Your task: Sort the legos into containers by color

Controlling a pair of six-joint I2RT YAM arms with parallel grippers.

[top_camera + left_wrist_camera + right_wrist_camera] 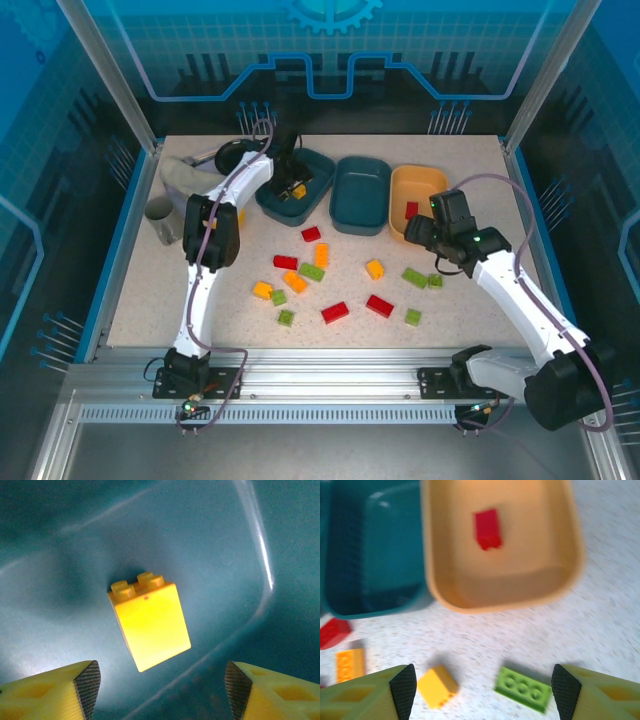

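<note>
Teal plastic made two of the three trays seen from above; the pale orange tray (428, 190) closed the row. The left gripper (292, 183) reached into the teal tray farthest from the pale orange tray (318, 165), a yellow brick (297, 190) beneath it. The right gripper (418, 236) hung at the near rim of the pale orange tray, which held one red brick (411, 210). Loose bricks lay scattered on the table (200, 300) on that tray's near side.

From the left wrist, the jaws stood wide apart and empty. The yellow brick (150, 627) lay free on the teal floor ahead of the fingers (87, 687), touching neither.

From the right wrist, the jaws were also spread and held nothing. A green oblong brick (524, 689) and a square yellow brick (437, 686) lay just on the near side of the pale orange tray (505, 597), both between the fingers (565, 690) in that view.

The right arm was plainly the nearer one. The green brick's long axis ran almost from finger to finger, so a pinch across its short sides would probably need the wrist turned first. Its likely home was the empty teal tray beside the pale orange tray (370, 555).
</note>
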